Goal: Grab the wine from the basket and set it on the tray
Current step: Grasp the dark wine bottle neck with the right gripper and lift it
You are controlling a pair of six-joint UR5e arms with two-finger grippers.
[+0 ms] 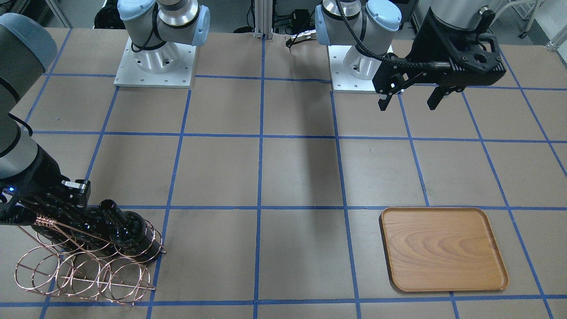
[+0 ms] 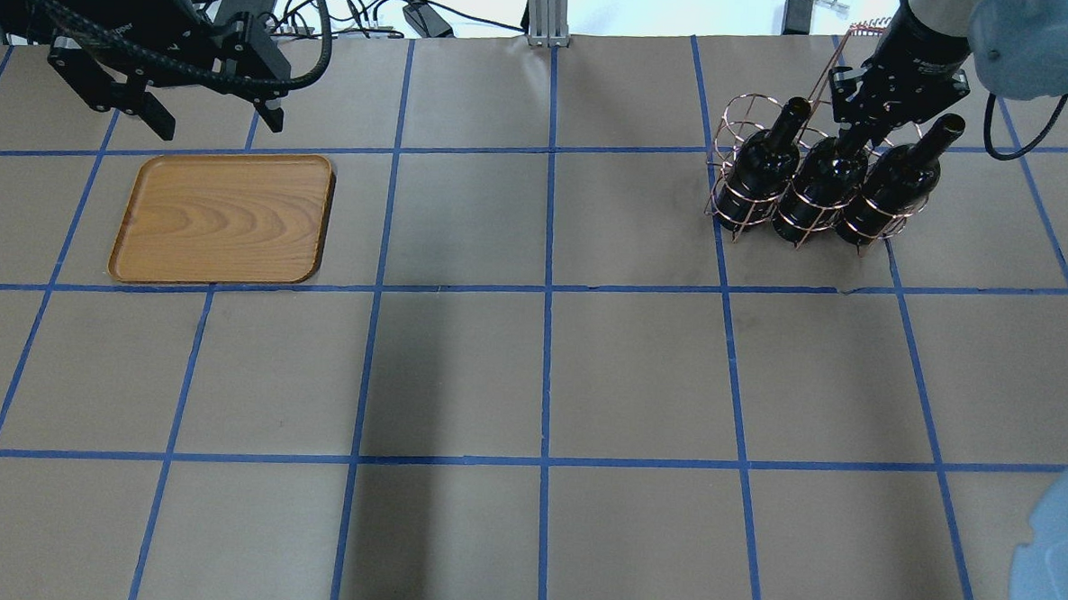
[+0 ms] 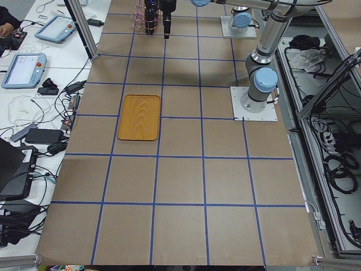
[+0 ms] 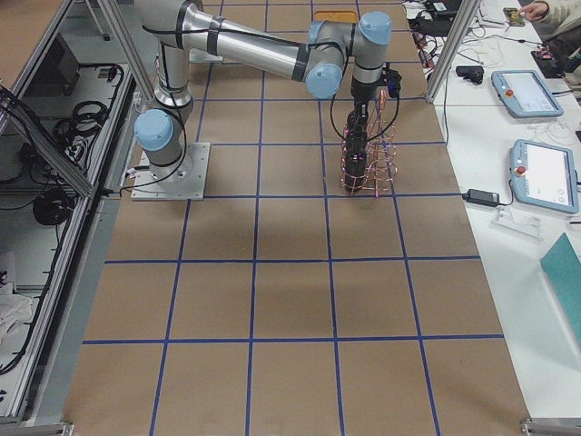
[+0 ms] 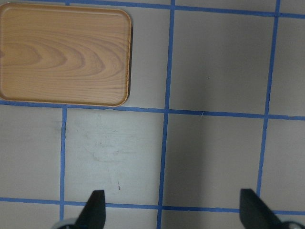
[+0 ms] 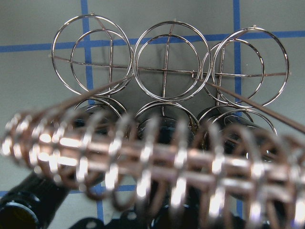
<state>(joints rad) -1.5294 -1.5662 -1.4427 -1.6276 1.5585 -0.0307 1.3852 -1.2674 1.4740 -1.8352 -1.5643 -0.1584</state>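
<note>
The copper wire basket [image 2: 716,164] stands at the far right of the table with three near-black wine bottles upright in its near row. The middle bottle [image 2: 823,191] has its neck hidden under my right gripper [image 2: 855,129], which straddles that neck and is closing. The other two bottles [image 2: 763,170] [image 2: 900,176] stand free on either side. In the right wrist view the twisted handle [image 6: 143,152] crosses close in front. The wooden tray [image 2: 222,219] lies empty at the far left. My left gripper [image 2: 215,122] is open and empty, held above the table just short of the tray.
The table is brown paper with a blue tape grid. The basket's far row of rings [image 6: 171,62] holds nothing. Both arm bases [image 1: 155,62] stand at the robot's edge. Operators' tablets and cables [image 3: 22,68] lie on a side bench.
</note>
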